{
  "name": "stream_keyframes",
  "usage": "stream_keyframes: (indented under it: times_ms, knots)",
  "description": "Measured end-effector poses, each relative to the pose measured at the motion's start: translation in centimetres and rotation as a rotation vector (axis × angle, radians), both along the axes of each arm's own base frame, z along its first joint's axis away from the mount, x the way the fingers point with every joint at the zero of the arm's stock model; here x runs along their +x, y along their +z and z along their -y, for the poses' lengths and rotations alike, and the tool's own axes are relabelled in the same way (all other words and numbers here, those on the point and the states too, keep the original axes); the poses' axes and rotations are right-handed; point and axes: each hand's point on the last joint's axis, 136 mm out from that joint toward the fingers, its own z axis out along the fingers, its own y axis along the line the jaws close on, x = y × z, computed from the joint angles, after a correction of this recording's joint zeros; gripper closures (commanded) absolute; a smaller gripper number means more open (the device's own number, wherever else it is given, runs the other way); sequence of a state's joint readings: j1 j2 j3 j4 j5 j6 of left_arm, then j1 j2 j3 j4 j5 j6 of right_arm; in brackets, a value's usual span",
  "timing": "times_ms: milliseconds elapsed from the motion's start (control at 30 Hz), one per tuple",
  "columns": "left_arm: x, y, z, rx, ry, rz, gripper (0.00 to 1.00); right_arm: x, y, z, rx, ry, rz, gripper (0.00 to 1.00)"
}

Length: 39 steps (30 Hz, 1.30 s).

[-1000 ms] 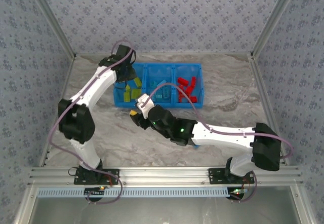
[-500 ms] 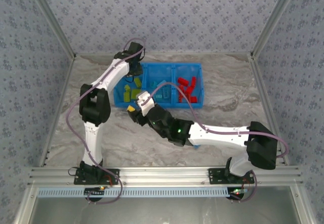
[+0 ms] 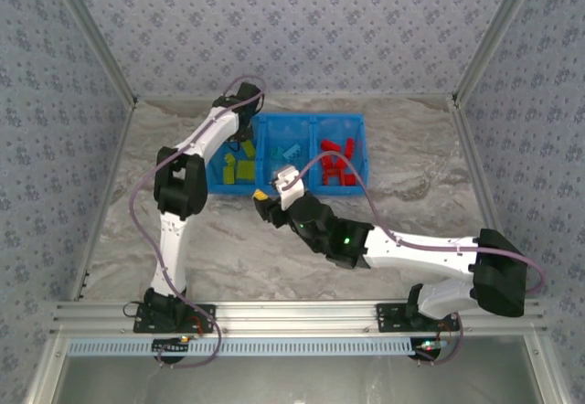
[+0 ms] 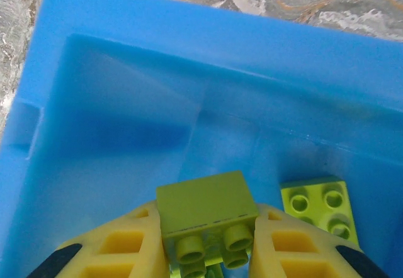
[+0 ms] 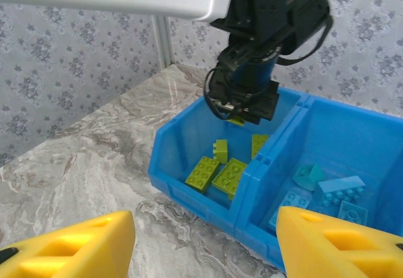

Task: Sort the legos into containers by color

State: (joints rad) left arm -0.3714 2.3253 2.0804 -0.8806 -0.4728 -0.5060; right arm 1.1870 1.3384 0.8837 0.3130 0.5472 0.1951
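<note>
Yellow-green brick (image 4: 204,204) is pinched between the left hand's (image 4: 208,224) yellow fingers (image 4: 116,246), studs pointing back toward the wrist camera. It hangs inside the left compartment (image 4: 126,121) of the blue bin (image 3: 358,185), near that compartment's far corner and clear of the floor.

A flat four-stud yellow-green brick (image 4: 320,205) lies on the compartment floor just right of the held one. The right wrist view shows more loose yellow-green bricks (image 5: 217,172) toward the near wall of the same compartment.

The middle compartment (image 5: 352,133) holds light-blue bricks (image 5: 340,187), and the right compartment (image 3: 358,143) holds red bricks (image 3: 336,162). No mixed colours that I can make out.

The left arm reaches across from the left side, wrist over the bin's far-left corner.

Right hand (image 5: 204,218): fingers spread wide, nothing between them. It sits well above the marble surface (image 3: 411,175), just in front of the bin's near wall, roughly in line with the divider between the left and middle compartments and facing the bin. It doesn't touch the surface.
</note>
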Motion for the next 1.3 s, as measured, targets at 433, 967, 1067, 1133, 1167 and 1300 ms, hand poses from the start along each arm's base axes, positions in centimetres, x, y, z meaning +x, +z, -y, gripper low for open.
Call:
stream_keyframes:
  times_ms: [433,967,1067,1133,1167,1300]
  knots:
    - [0.0,-0.5,0.2,-0.005,-0.023,-0.019,0.58,0.0,-0.2,0.1,0.013,-0.002,-0.017,0.36]
    - [-1.9,3.3,0.4,-0.033,-0.06,0.029,0.54,-0.5,-0.5,-0.1,-0.017,-0.001,-0.061,0.38]
    - [-3.7,7.4,0.4,-0.064,-0.055,0.118,0.55,-0.3,-1.6,2.1,-0.018,-0.105,-0.147,0.42]
    - [-5.7,10.5,0.5,-0.086,-0.068,0.18,0.55,-0.3,-2.9,4.7,-0.021,-0.208,-0.236,0.49]
    - [-7.0,12.4,0.8,-0.101,-0.085,0.222,0.54,-0.4,-3.7,6.3,-0.019,-0.276,-0.293,0.53]
    - [-12.9,19.5,5.2,-0.211,-0.291,0.404,0.5,-2.0,-7.0,12.6,-0.024,-0.516,-0.475,0.55]
